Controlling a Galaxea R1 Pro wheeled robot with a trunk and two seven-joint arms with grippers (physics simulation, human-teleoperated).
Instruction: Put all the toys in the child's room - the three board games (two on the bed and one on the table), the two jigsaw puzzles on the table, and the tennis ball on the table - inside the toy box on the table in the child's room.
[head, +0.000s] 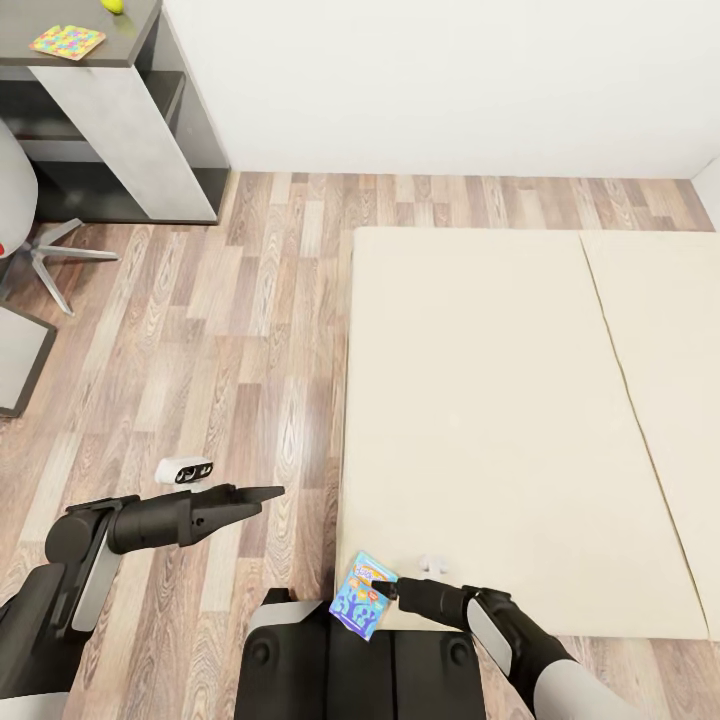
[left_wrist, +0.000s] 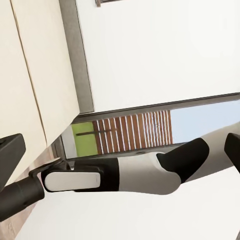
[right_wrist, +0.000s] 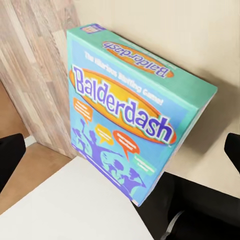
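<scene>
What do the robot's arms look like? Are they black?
Mostly. In the head view, the left arm is glossy black with a pale grey panel near the elbow, tapering to a slim, pointed black gripper. The right arm is black too, with a light grey panel and a white sleeve-like upper part, ending in a black gripper. I see no cables or markings.

I see the cream bed lying low on the wood floor. Far off, the dark counter carries a jigsaw puzzle and tennis ball.

Board game at bed's near-left corner; table far left.
</scene>
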